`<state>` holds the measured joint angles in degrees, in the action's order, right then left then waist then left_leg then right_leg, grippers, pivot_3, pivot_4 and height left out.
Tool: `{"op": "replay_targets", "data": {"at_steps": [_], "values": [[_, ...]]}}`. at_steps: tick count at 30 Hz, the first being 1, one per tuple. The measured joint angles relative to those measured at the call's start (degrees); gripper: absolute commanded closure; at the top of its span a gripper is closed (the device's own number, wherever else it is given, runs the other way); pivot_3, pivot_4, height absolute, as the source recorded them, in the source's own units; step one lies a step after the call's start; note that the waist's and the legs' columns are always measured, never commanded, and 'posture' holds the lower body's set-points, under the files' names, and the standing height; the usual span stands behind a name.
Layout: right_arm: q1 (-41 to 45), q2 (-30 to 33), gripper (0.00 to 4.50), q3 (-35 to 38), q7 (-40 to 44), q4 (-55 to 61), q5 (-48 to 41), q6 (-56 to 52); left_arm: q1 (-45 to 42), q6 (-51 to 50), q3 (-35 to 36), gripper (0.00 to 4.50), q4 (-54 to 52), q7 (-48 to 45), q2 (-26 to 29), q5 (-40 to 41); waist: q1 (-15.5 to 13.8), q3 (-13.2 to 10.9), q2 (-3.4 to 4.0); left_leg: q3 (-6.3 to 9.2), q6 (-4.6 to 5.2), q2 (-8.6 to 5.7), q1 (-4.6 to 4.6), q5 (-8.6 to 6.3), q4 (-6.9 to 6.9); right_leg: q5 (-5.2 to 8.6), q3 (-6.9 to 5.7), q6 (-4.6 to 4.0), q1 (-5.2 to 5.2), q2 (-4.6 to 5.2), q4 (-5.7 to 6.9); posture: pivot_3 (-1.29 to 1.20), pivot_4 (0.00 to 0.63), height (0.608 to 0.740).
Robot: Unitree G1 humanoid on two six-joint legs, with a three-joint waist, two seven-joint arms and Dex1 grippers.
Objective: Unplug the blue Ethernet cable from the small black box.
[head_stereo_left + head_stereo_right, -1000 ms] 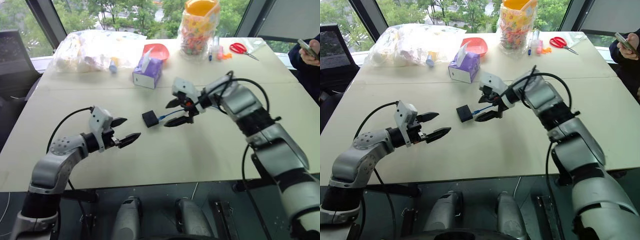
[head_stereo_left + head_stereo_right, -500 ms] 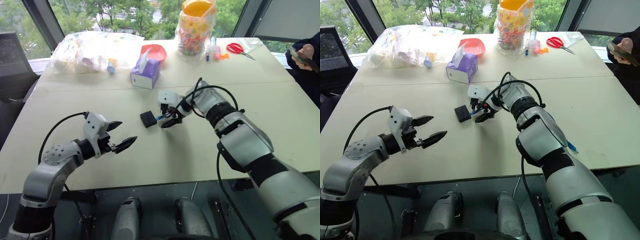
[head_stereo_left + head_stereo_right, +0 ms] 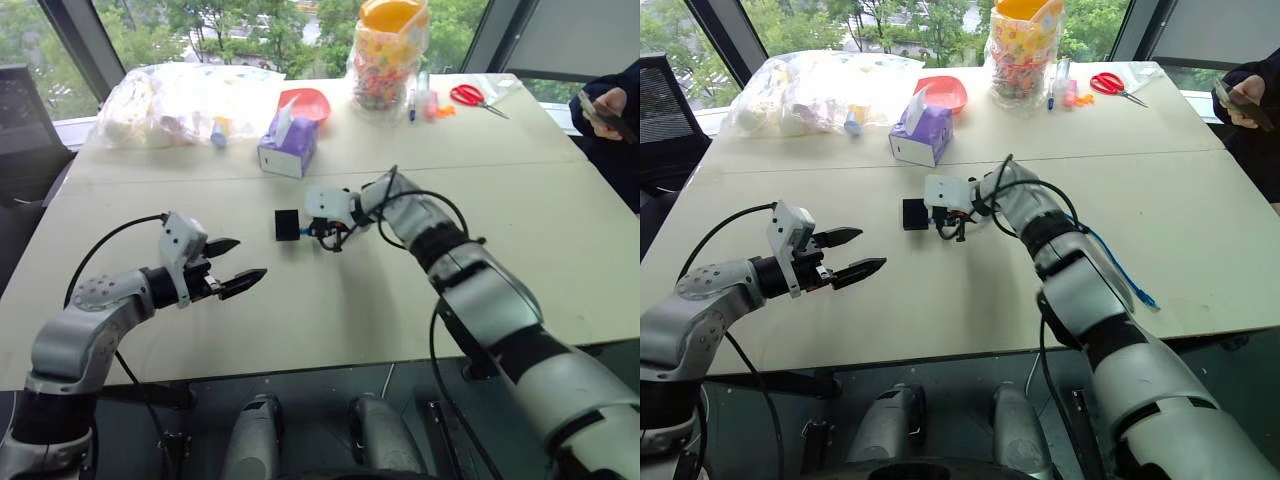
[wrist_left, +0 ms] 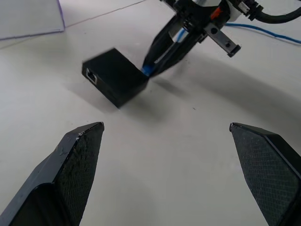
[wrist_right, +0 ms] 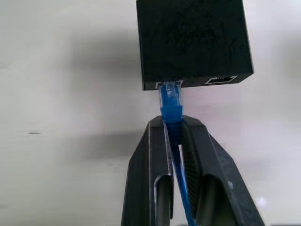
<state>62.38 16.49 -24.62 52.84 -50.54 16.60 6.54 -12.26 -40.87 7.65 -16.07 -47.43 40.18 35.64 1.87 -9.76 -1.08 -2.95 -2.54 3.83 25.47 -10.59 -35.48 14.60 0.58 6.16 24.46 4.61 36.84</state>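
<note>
Small black box (image 3: pixel 287 224) held just off the surface near the middle of a pale table (image 3: pixel 560 240), with the blue Ethernet cable (image 5: pixel 170 104) plugged into one of its side ports; a second, empty port visible beside it on the same side. Right gripper (image 5: pixel 173 126) clenched on the blue Ethernet cable just behind the plug, fingers pinching the cord from both sides, tips just short of the box and not touching it. Cord running back between the fingers, then trailing across the table toward the near right edge. Left gripper (image 3: pixel 241 262) released, fingers spread wide, held above the table near the front left, well apart from the box and pointing toward it. Further back on the table: purple tissue box (image 3: pixel 288 148), red bowl (image 3: pixel 312 101), clear plastic bag of items (image 3: pixel 185 98), tall jar of colourful pieces (image 3: pixel 390 55), red-handled scissors (image 3: pixel 471 96). At the far right edge, a person's hand holding a phone (image 3: pixel 601 108).
</note>
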Motion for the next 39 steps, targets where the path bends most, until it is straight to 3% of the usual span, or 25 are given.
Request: {"op": "replay_targets", "data": {"at_steps": [6, 11, 17, 26, 29, 36, 39], "values": [[-23.8, 10.6, 4.49, 4.9, -12.5, 36.6, 7.1, -0.8, -10.1, -4.5, -1.2, 0.0, 7.3, -5.3, 0.6, 3.2, -1.1, 0.0, -0.02, 0.04, -0.02, -0.01, -0.05, 0.01, 0.0, 0.07, -0.01, 0.11, 0.02, -0.03, 0.15, 0.0, 0.15, 0.735], [-32.0, 12.1, 4.49, 5.5, -16.5, 55.5, 12.0, -1.3, -16.1, -3.1, -5.4, 0.0, 12.2, -9.1, -1.0, 1.7, -0.6, 0.0, -0.01, 0.04, -0.08, 0.01, -0.13, 0.06, -0.1, 0.15, 0.02, -0.04, 0.03, -0.07, 0.23, 0.0, 0.15, 0.735], [-33.0, 12.3, 4.49, 4.7, -17.5, 62.7, 15.2, 0.2, -20.1, -2.4, -7.1, 0.0, 16.1, -11.3, -4.0, 1.1, -1.2, 0.0, -0.04, 0.07, -0.07, 0.01, -0.01, 0.06, -0.42, 0.18, 0.02, -0.09, -0.08, -0.07, 0.2, 0.0, 0.15, 0.735], [-33.1, 13.8, 4.49, 4.3, -16.1, 63.0, 15.7, 1.6, -22.3, -3.8, -6.7, 0.0, 16.4, -11.7, -5.5, 2.2, -1.1, 0.0, -0.07, 0.1, -0.05, 0.01, 0.0, 0.05, -0.5, 0.18, 0.03, -0.09, -0.14, -0.06, 0.2, 0.0, 0.15, 0.735], [-33.1, 13.9, 4.5, 4.4, -15.7, 63.0, 15.7, 1.9, -22.3, -4.1, -6.4, 0.9, 16.4, -11.7, -5.9, 2.7, -1.1, 0.0, -0.07, 0.1, -0.05, 0.01, 0.0, 0.05, -0.5, 0.18, 0.03, -0.09, -0.14, -0.06, 0.2, 0.0, 0.15, 0.735], [-32.8, 13.9, 4.5, 4.4, -15.1, 63.0, 15.7, 2.3, -21.8, -5.0, -6.4, 3.89, 16.0, -11.9, -6.5, 3.8, -1.1, 0.0, -0.07, 0.11, -0.05, 0.01, 0.0, 0.05, -0.53, 0.18, 0.03, -0.09, -0.15, -0.06, 0.2, 0.0, 0.15, 0.735], [-32.5, 14.1, 4.5, 4.4, -14.8, 63.0, 15.7, 2.4, -21.7, -5.0, -6.4, 4.0, 16.0, -12.2, -6.5, 3.8, -1.1, 0.0, -0.07, 0.11, -0.05, 0.01, 0.0, 0.05, -0.53, 0.18, 0.03, -0.09, -0.14, -0.06, 0.2, 0.0, 0.15, 0.735]]}}
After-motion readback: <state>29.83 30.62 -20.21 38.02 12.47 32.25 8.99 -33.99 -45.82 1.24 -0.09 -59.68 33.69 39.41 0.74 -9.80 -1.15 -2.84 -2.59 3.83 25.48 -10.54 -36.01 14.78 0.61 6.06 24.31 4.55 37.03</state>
